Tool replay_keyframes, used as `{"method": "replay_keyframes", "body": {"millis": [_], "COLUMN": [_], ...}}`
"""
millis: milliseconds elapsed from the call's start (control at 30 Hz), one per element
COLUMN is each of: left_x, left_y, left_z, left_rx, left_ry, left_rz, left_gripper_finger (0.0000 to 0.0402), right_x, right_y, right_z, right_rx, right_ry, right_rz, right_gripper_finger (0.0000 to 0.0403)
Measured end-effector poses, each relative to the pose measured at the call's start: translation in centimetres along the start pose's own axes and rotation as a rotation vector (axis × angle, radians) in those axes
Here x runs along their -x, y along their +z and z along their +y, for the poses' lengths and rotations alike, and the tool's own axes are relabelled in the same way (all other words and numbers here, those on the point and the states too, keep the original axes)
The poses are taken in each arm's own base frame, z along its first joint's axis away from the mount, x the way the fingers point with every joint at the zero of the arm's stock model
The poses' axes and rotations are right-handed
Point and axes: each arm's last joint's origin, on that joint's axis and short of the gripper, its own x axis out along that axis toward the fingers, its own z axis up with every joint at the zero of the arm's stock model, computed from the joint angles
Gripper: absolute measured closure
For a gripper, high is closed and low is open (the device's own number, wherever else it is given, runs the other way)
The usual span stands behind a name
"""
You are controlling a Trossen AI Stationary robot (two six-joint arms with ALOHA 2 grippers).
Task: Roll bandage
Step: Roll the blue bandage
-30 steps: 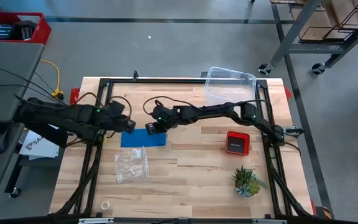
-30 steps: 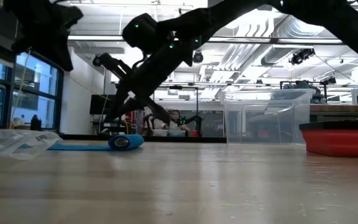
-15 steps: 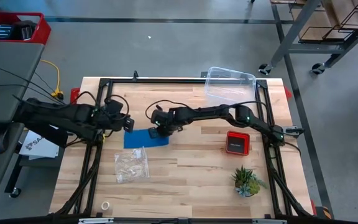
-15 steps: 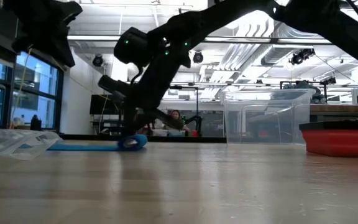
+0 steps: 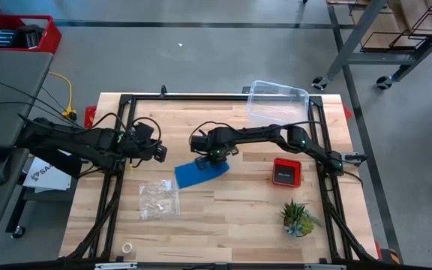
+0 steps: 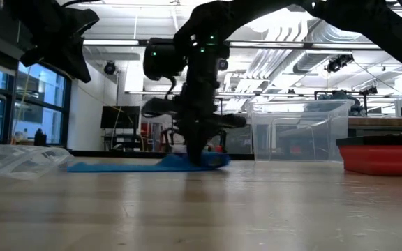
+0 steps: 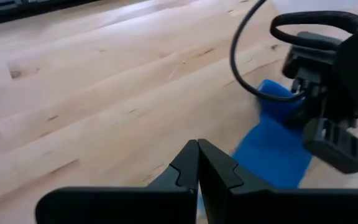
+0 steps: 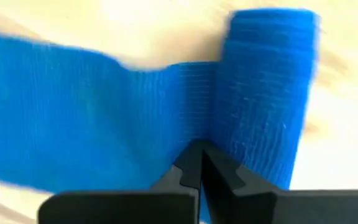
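Left end effector (image 5: pixel 158 152) sits at the left-centre of the high view, above the tabletop (image 5: pixel 238 202) and just left of the bandage, clear of it; its wrist view shows the two dark fingers (image 7: pixel 188 168) pressed together tip to tip with nothing between them. Below it in the high view, toward the lower left of the wooden tabletop, lies a crinkled clear plastic bag (image 5: pixel 159 199), and a small white ring (image 5: pixel 127 247) rests near the bottom left corner.

Moving right, the bandage (image 5: pixel 199 172) lies a little left of centre in the high view as a bright blue strip slanting up to the right, flat on the wood, with its rolled end (image 8: pixel 266 93) under the right arm. In the low view the strip (image 6: pixel 138 166) stretches flat across the tabletop from the left toward the middle. The right end effector (image 5: pixel 214 156) stands over the strip's upper right end, pointing down at it; its fingers (image 8: pixel 194 165) are closed against each other, their tips at the seam where the flat strip meets the roll.

Farther right, a clear box (image 5: pixel 277 103) stands at the upper edge of the tabletop, a small red-and-black square device (image 5: pixel 286 172) lies right of centre, and a small green plant (image 5: pixel 298 217) sits at the lower right.
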Motion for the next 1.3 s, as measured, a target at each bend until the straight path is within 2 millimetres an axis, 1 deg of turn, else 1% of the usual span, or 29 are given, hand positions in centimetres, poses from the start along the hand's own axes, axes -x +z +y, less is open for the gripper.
{"method": "replay_keyframes", "body": {"millis": [100,233,333,433,467,533,633,733,767,833,900,1000,1100,1200,1300], "left_x": [0.0,0.0,0.0,0.0,0.0,-0.1,-0.6,-1.9,-2.6,-4.2,-6.0,-8.3,-10.1,-11.5,-12.7], "left_y": [0.0,0.0,0.0,0.1,0.1,0.3,0.8,1.0,0.9,0.4,-0.4,-2.3,-4.6,-6.7,-8.3], "left_z": [0.0,0.0,0.0,0.0,0.0,-0.1,-0.7,-1.7,-2.2,-3.3,-4.7,-7.1,-9.2,-10.4,-10.7], "left_rx": [-0.003,-0.016,-0.019,-0.02,-0.019,-0.004,0.006,0.01,0.006,-0.012,-0.029,-0.036,-0.016,0.013,0.034], "left_ry": [0.001,0.002,0.003,0.017,0.023,0.027,0.019,0.009,0.007,-0.005,-0.028,-0.115,-0.177,-0.194,-0.174], "left_rz": [-0.001,-0.002,-0.006,-0.031,-0.045,-0.08,-0.114,-0.096,-0.072,-0.005,0.07,0.159,0.22,0.272,0.326], "left_gripper_finger": [0.0401,0.0401,0.0401,0.0401,0.0401,0.0401,0.0401,0.0401,0.0401,0.0401,0.0401,0.0401,0.0401,0.0401,0.0401], "right_x": [0.3,1.3,1.5,1.8,2.2,3.6,6.0,7.8,8.0,7.6,6.8,5.7,4.1,2.6,1.6], "right_y": [-0.4,-1.0,-1.8,-2.6,-2.7,-2.8,-2.6,-2.1,-1.8,-1.2,-1.0,-1.6,-2.4,-3.4,-4.3], "right_z": [-0.6,-1.5,-2.9,-4.7,-5.1,-5.5,-6.2,-7.4,-8.0,-9.2,-10.1,-10.9,-11.7,-11.9,-11.8], "right_rx": [0.006,-0.014,-0.044,-0.116,-0.115,-0.097,-0.09,-0.117,-0.139,-0.165,-0.165,-0.141,-0.132,-0.136,-0.15], "right_ry": [-0.044,-0.016,0.012,0.091,0.144,0.262,0.361,0.313,0.286,0.23,0.169,0.134,0.118,0.142,0.15], "right_rz": [0.013,-0.005,-0.01,-0.036,-0.061,-0.126,-0.219,-0.303,-0.296,-0.254,-0.216,-0.156,-0.077,-0.038,-0.034], "right_gripper_finger": [0.0403,0.0403,0.0403,0.0403,0.0403,0.0403,0.0403,0.0403,0.0403,0.0403,0.0403,0.0403,0.0403,0.0403,0.0403]}}
